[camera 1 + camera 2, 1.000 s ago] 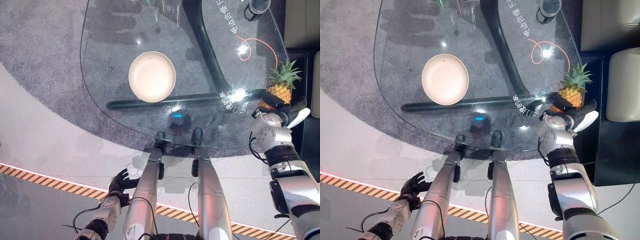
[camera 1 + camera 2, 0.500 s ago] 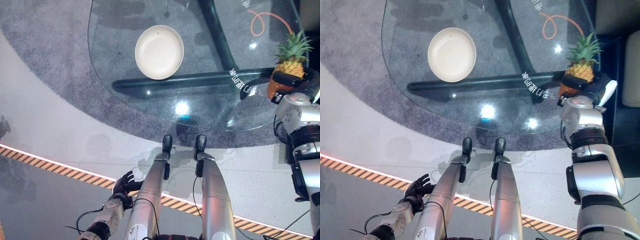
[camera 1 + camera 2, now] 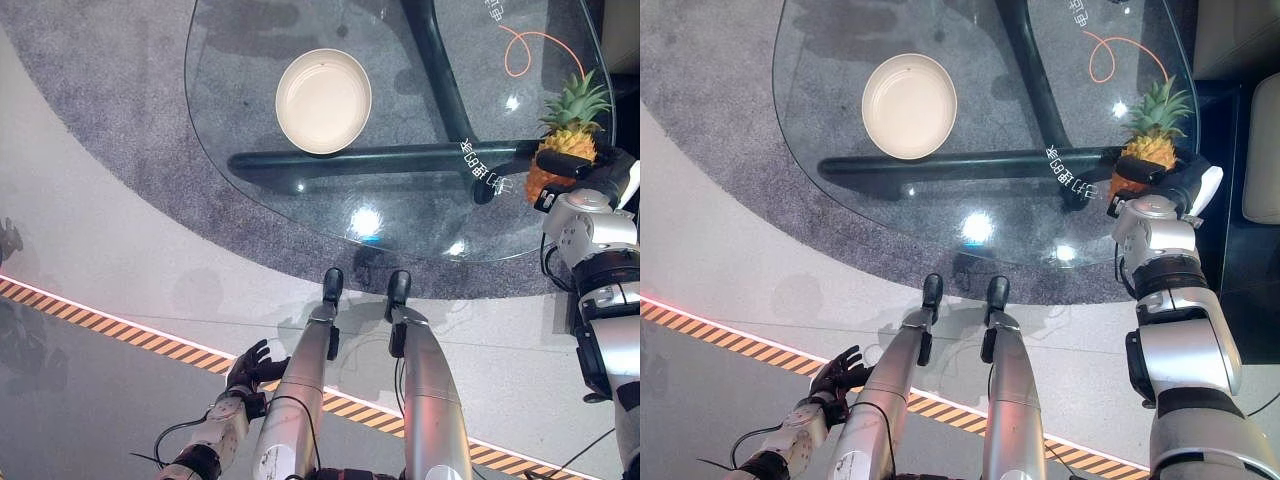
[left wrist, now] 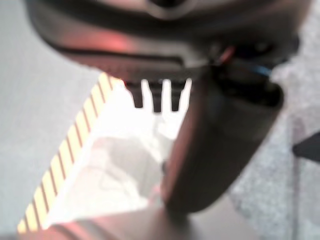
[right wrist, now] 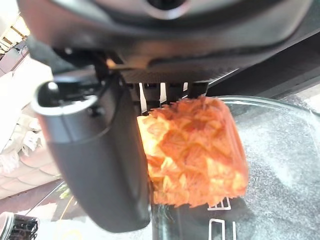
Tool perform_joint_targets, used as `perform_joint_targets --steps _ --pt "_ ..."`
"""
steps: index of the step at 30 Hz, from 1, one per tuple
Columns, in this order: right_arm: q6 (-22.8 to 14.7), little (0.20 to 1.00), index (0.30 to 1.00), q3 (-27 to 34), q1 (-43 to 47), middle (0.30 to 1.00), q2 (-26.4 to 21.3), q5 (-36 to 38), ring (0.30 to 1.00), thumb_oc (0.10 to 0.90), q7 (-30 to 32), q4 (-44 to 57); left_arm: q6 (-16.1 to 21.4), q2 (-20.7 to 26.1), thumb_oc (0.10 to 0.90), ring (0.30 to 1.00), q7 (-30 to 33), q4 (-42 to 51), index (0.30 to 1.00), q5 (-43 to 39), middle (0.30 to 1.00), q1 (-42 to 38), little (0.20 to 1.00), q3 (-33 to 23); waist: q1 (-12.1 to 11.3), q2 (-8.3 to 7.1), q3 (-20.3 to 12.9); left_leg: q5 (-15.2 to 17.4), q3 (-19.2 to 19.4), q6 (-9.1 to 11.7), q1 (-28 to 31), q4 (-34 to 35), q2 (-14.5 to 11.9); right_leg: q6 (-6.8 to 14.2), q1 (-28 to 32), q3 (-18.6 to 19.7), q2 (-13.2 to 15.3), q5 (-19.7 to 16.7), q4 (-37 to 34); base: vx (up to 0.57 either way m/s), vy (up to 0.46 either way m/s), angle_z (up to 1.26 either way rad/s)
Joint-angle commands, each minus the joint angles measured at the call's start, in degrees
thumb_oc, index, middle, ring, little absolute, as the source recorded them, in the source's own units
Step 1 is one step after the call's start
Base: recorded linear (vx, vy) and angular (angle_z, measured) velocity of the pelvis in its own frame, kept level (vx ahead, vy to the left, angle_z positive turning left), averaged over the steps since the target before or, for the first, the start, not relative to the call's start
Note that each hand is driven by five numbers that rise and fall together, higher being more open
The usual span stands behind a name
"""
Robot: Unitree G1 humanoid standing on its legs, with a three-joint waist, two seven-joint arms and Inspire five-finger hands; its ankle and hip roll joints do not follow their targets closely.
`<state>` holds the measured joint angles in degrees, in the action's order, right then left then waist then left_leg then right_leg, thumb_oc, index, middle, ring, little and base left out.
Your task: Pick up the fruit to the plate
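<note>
Right robot hand (image 3: 590, 172): at the right edge of the frame in the head views, level with the glass surface's right rim; its dark fingers and thumb are curled round the pineapple.
Right robot hand up close: in the right wrist view the thumb (image 5: 97, 165) presses one side of the orange fruit body and the fingers sit behind it, so the grip is closed on the fruit.
Pineapple (image 3: 556, 160): on its side in the right robot hand, green crown pointing toward the top of the frame, at the right edge of the surface; I cannot tell whether its base touches the glass.
Left robot hand (image 3: 250, 365): low in the lower left of the frame, over the floor near the striped tape, fingers spread and relaxed, holding nothing.
Left robot hand up close: the left wrist view shows straight fingertips past the hand's bulk, with pale floor beyond.
Plate (image 3: 323, 86): white, round, lying on the surface in the upper middle of the frame, well apart from the pineapple.
Surface (image 3: 400, 215): rounded clear glass top with a dark frame visible beneath it.
Floor (image 3: 110, 250): grey carpet under the surface, pale flooring nearer, crossed by the orange-and-black striped tape (image 3: 120, 331) at lower left.
</note>
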<state>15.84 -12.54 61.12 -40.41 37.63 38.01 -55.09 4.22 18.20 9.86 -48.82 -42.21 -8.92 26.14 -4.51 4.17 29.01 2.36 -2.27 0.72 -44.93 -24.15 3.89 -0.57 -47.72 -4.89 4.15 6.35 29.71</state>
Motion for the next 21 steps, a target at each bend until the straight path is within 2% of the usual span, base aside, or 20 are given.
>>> perform_joint_targets --steps 1,9,14,21 --pt "4.32 0.2 0.3 -2.83 -4.48 0.3 3.58 0.89 0.3 0.1 -4.98 -2.33 0.84 -2.96 0.8 0.9 -1.92 0.67 0.9 -1.24 0.9 5.21 0.9 1.61 -1.39 1.47 0.78 0.15 1.81 -3.01 -0.73 -3.21 2.55 0.38 1.44 0.03 -1.73 -7.82 -5.68 -0.01 -0.007 0.05" --pt "-0.72 0.2 0.3 -2.96 -5.92 0.3 2.12 -1.59 0.3 0.1 -3.26 1.8 3.49 -2.66 0.8 0.9 -1.31 0.31 0.9 -0.96 0.9 5.92 0.9 -0.29 -1.11 0.86 0.78 0.28 1.92 -3.21 2.13 -2.11 2.42 0.52 4.1 0.29 -2.08 -7.5 -5.99 -0.01 -0.004 0.02" --pt "-3.28 0.2 0.3 -2.32 -8.71 0.3 2.57 -1.67 0.3 0.1 0.97 11.95 5.99 -2.41 0.8 0.9 0.35 0.41 0.9 -1.62 0.9 6.1 0.9 -4.26 -0.51 -0.35 0.78 0.52 2.07 -2.95 4.54 -1.71 2.36 0.53 6.97 0.56 -2.35 -7.06 -6.57 -0.01 -0.008 -0.02" --pt "-6.02 0.2 0.3 1.17 -13.81 0.3 3.58 -3.5 0.3 0.1 1.92 23.04 8.29 -2.42 0.8 0.9 2.0 1.39 0.9 -3.21 0.9 5.7 0.9 -8.47 0.37 -1.61 0.78 1.2 2.14 -3.0 8.17 -1.27 2.02 0.46 10.6 1.03 -2.51 -6.16 -6.87 -0.01 -0.026 -0.02"
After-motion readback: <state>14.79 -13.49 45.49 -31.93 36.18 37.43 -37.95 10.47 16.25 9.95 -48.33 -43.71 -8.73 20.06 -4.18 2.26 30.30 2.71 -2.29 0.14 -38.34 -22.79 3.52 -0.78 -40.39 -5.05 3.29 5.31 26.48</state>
